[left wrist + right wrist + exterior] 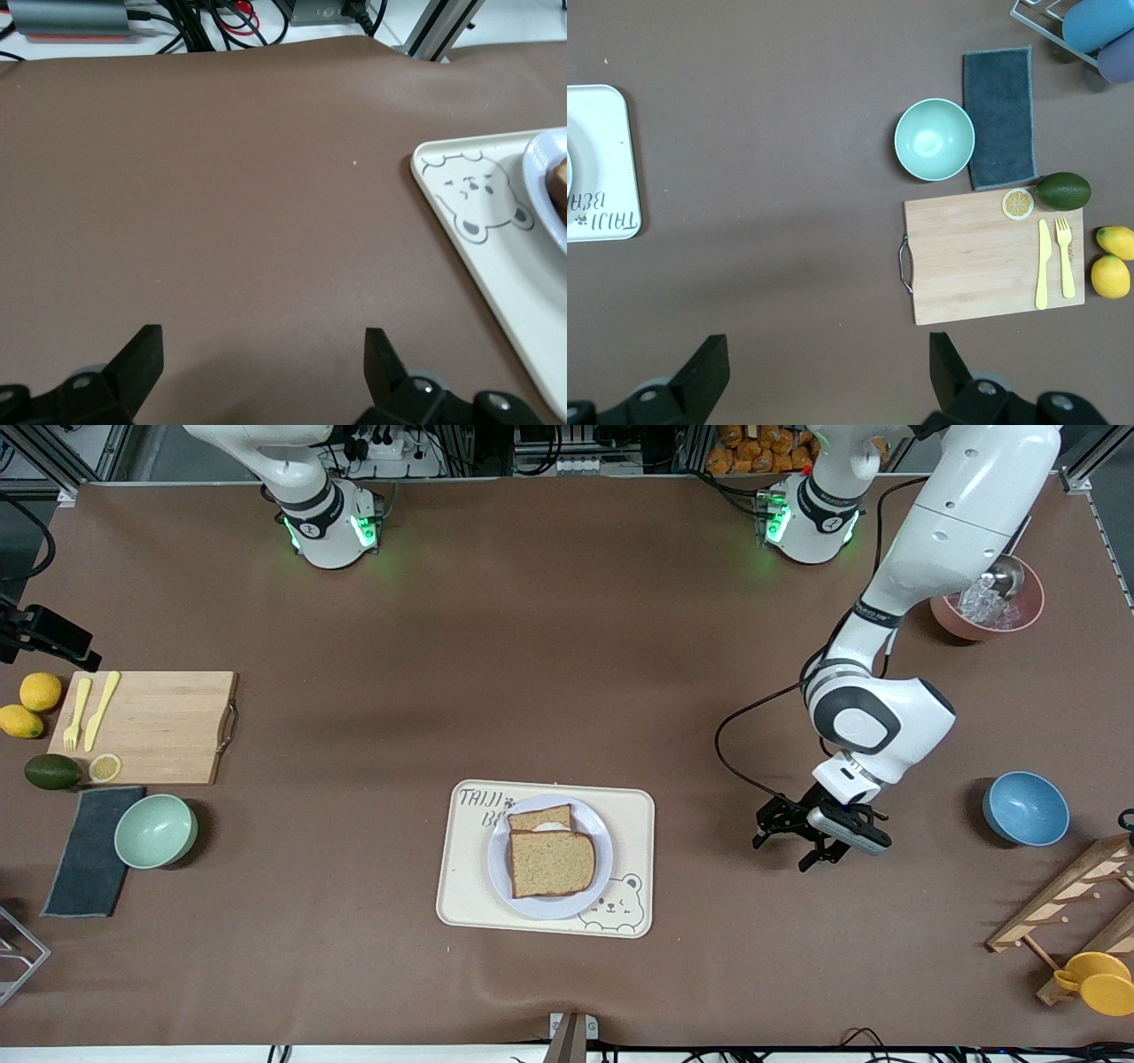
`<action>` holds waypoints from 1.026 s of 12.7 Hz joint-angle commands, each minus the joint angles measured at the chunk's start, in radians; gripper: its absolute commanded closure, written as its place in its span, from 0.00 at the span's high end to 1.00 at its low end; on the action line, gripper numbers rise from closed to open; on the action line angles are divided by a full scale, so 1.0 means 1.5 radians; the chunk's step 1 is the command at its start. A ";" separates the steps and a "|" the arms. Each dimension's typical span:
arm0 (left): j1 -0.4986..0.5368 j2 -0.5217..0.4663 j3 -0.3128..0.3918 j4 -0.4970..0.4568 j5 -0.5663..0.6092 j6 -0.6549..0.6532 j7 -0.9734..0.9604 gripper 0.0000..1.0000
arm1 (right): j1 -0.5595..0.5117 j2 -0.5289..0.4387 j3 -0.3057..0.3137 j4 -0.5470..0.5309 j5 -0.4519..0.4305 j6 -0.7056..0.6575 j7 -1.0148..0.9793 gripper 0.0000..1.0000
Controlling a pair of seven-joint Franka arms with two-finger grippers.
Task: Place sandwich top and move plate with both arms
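Note:
The sandwich top [551, 864], a brown bread slice, lies on the pale round plate [602, 841], partly covering a second slice [540, 817] with a bit of white egg between them. The plate sits on a cream bear tray [633, 868]. My left gripper [793, 840] hangs low over bare table toward the left arm's end of the tray, open and holding nothing. In the left wrist view, the left gripper [262, 345] faces bare table, with the tray [496, 266] and the plate's rim [542, 177] at the right edge. My right gripper [828, 350] is open and empty, high over the table; the front view shows it at its far left edge.
A cutting board [146, 726] with yellow fork and knife, lemons, an avocado, a green bowl [155, 831] and a grey cloth [89, 850] lie at the right arm's end. A blue bowl [1025, 808], pink bowl [986, 607], wooden rack [1072, 903] and yellow cup [1099, 981] stand at the left arm's end.

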 commanded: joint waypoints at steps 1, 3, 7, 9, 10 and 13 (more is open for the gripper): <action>0.017 -0.045 0.003 -0.049 0.085 -0.007 -0.068 1.00 | 0.000 0.001 0.001 0.003 0.010 -0.001 0.007 1.00; 0.026 -0.067 0.003 -0.072 0.117 -0.021 -0.106 1.00 | 0.000 0.001 0.001 0.003 0.010 0.000 0.007 1.00; 0.060 -0.123 0.006 -0.138 0.147 -0.035 -0.114 1.00 | 0.000 0.001 0.001 0.004 0.010 0.001 0.007 1.00; 0.082 -0.154 0.008 -0.168 0.177 -0.059 -0.140 1.00 | 0.000 0.001 0.001 0.004 0.010 0.001 0.007 1.00; 0.096 -0.169 0.009 -0.178 0.203 -0.077 -0.165 1.00 | -0.001 0.001 0.001 0.004 0.010 0.001 0.007 1.00; 0.115 -0.187 0.032 -0.183 0.294 -0.141 -0.234 1.00 | -0.001 0.001 0.001 0.004 0.009 0.002 0.007 1.00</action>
